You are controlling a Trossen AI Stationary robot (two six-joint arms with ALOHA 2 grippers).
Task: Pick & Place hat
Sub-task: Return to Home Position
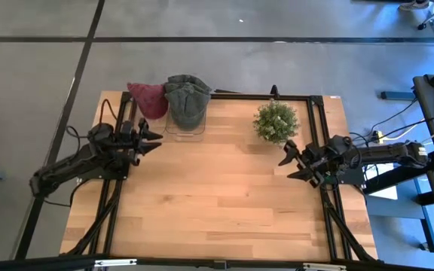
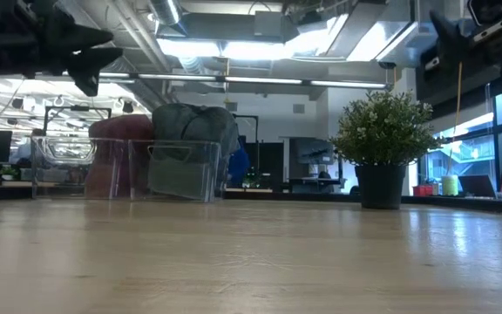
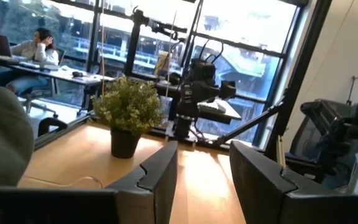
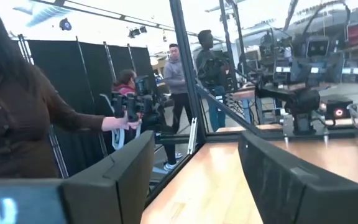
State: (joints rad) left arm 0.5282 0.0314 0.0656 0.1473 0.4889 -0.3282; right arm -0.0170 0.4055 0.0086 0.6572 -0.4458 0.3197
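A grey-green hat [image 1: 187,99] sits on top of a clear plastic holder [image 1: 184,128] at the table's far edge; in the low view the hat [image 2: 194,150] stands inside the clear holder. A red hat [image 1: 150,98] lies beside it, to the left. My left gripper [image 1: 155,139] hovers open above the table, just left of the holder. My right gripper [image 1: 291,162] hovers open near the table's right side, below the plant. In the left wrist view the grey hat's edge [image 3: 2,143] shows beside the fingers [image 3: 160,171].
A small potted plant [image 1: 276,121] stands on the far right part of the table, close to my right gripper. Black frame rails [image 1: 315,113] run along the table's left, right and far edges. The wooden top [image 1: 217,196] stretches bare toward the near edge. People stand beyond the table.
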